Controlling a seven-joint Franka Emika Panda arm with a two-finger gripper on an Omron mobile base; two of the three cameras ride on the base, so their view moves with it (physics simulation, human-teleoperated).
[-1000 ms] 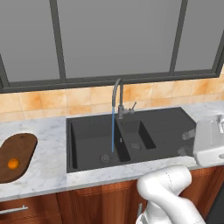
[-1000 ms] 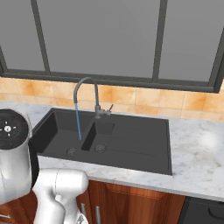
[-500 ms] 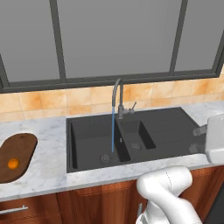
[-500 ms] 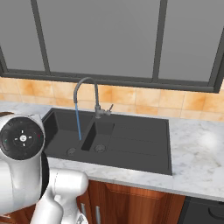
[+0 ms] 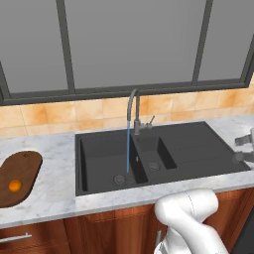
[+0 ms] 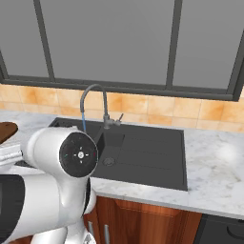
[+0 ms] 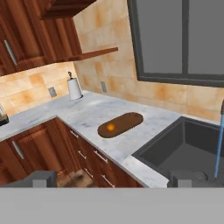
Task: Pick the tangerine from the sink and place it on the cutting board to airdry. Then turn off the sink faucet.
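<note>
The gripper (image 7: 111, 178) is hanging open with nothing between its finger tips (image 7: 43, 178), well back from the counter (image 7: 94, 114). Ahead of it and nearest, the sink (image 7: 188, 146) is lying off to its right, with water running in a thin blue stream (image 5: 128, 147) from the sink faucet (image 5: 134, 111). Farther out, straight ahead, the tangerine (image 7: 110, 127) is sitting on the cutting board (image 7: 127, 121). Beyond that, a paper towel roll (image 7: 75, 88) is standing by the tiled wall.
</note>
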